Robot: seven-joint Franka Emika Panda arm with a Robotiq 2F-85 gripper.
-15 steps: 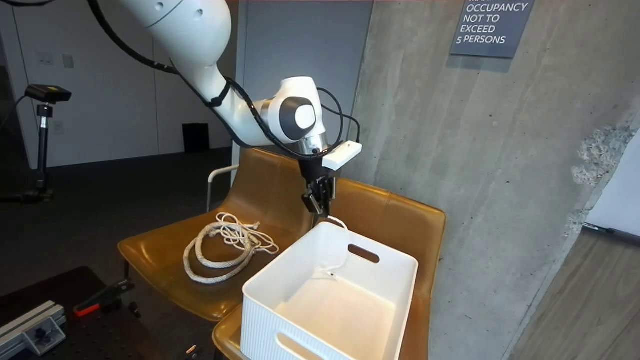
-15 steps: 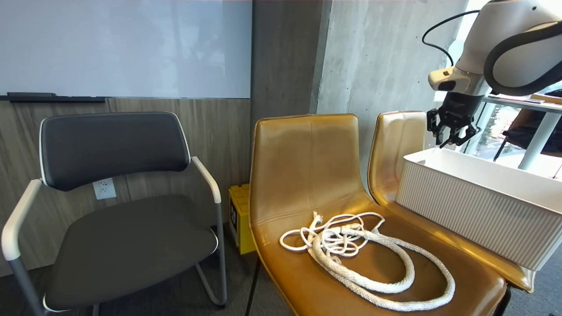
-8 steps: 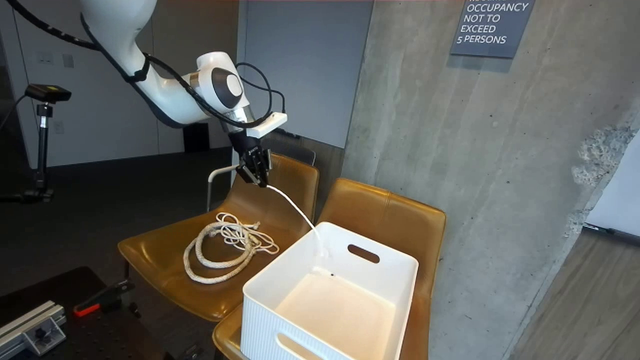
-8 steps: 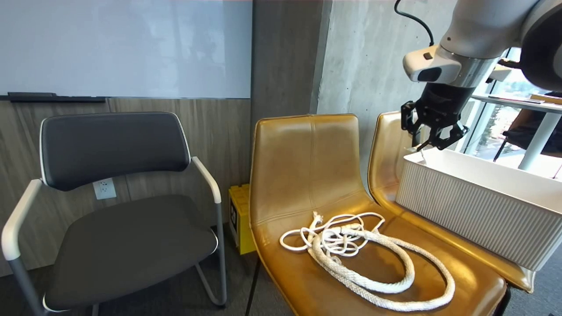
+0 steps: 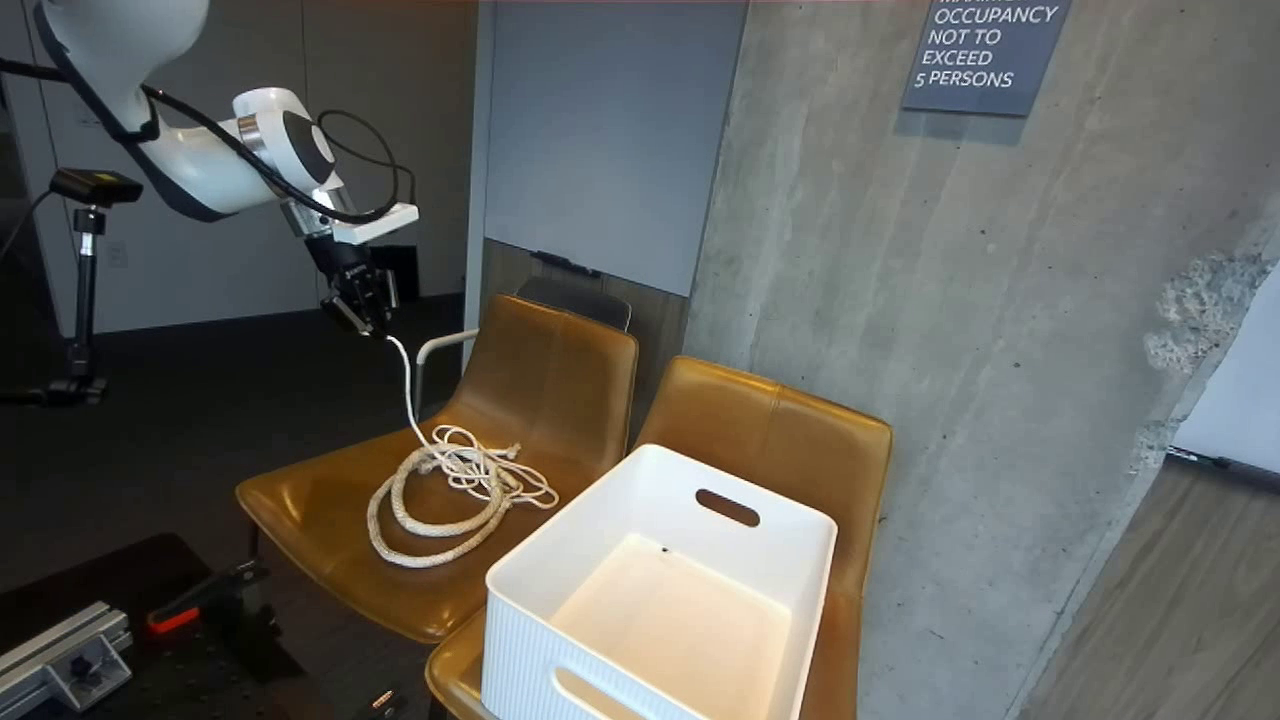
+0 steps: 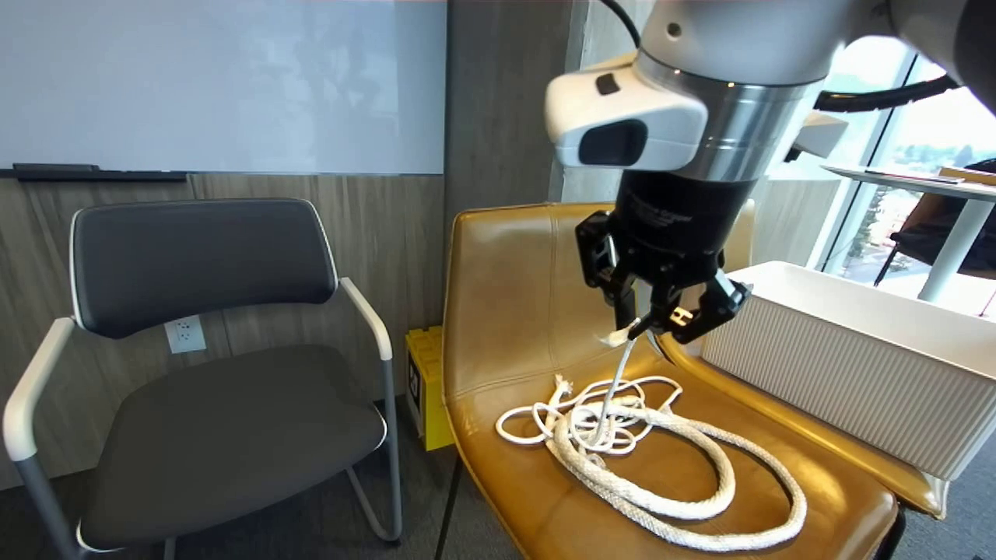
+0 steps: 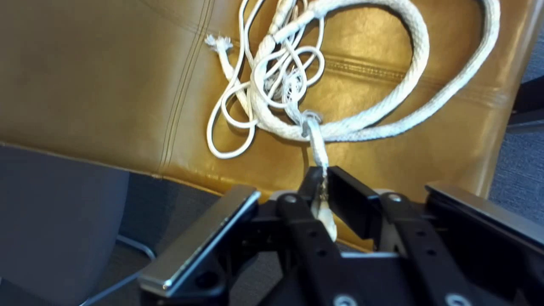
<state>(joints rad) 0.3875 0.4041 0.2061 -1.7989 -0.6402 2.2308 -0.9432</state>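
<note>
One cord: hangs from the gripper to the rope.
Fingers: closed on the cord, its tip showing past them.
Rope: lies coiled on the tan chair.
Bin: stands on the next chair.
Grey chair: on the tan chair's other side.

Reckoned from the gripper in an exterior view, open air lies at 9 o'clock as far as the black stand. The brown backrest bars 3 to 4 o'clock, the white bin sits past 4, and the gripped rope strand trails toward 5.
</note>
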